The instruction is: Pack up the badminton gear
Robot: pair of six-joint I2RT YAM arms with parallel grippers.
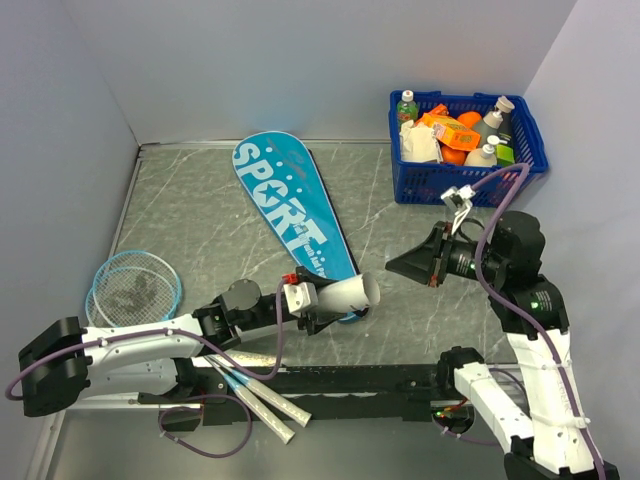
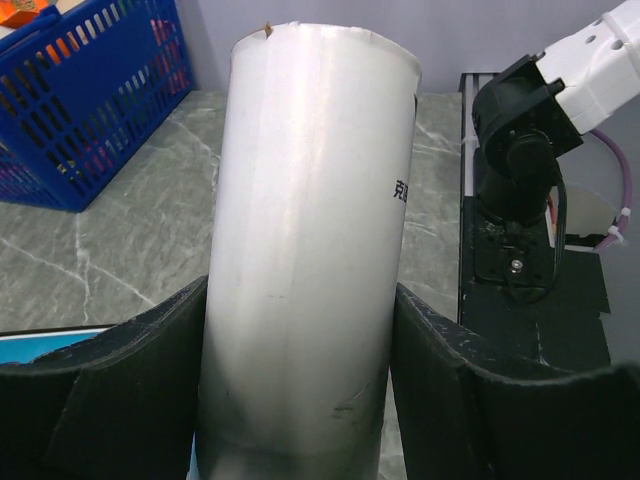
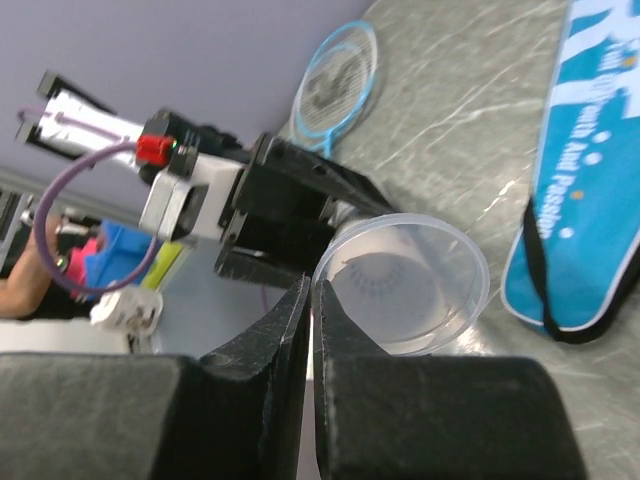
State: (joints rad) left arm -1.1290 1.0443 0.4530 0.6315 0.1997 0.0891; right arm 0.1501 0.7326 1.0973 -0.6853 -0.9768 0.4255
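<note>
While my left tool point(image 2: 297, 335) squeezes the white tube point(image 1: 352, 293) and holds it sideways, my right tool point(image 1: 402, 266) floats at the tube's 3 o'clock. Its fingers are almost together and hold a clear plastic cap by its rim. The teal bag point(image 1: 290, 205) lies flat on the bench point(image 1: 200, 210) at the tube's 12 o'clock. Two rackets point(image 1: 133, 287) lie at 9 o'clock.

The top camera is looking down from behind both arm bases onto the table point(image 1: 200, 210); each wrist camera is peering close past its own fingers point(image 2: 120, 400); all are sharing the tube point(image 1: 345, 293).
</note>
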